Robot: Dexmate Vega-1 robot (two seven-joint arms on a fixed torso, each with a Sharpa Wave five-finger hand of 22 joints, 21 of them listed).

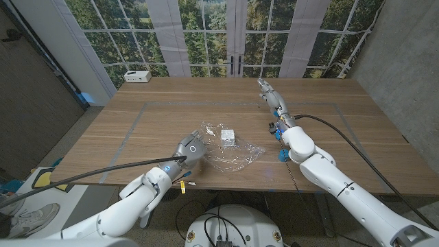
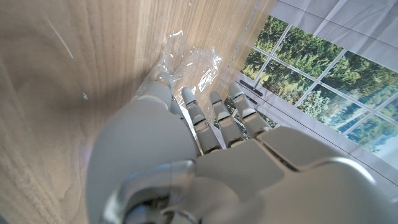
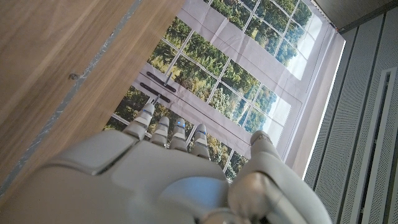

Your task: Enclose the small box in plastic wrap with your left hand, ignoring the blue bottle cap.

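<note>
Clear plastic wrap [image 1: 230, 151] lies crumpled on the wooden surface [image 1: 137, 137] right at the fingertips of the left hand [image 1: 190, 151], which has its fingers reaching onto the near edge of the film; from the left wrist view the fingers [image 2: 214, 121] look slightly apart and extended, and I cannot tell whether they pinch the sheet or only touch it. Just beyond the fingertips, the small box [image 1: 227, 135] sits on the wrap with its top still bare, so the enclosing looks barely begun: the film has yet to be folded over and around it. Past the wrap, toward the right arm, the blue bottle cap [image 1: 281, 155] rests near the film's far edge, close enough to be snagged. Farther off, the right hand [image 1: 269, 93] stretches forward with fingers straight, holding nothing. A white device [image 1: 138, 76] stands at the far edge.
</note>
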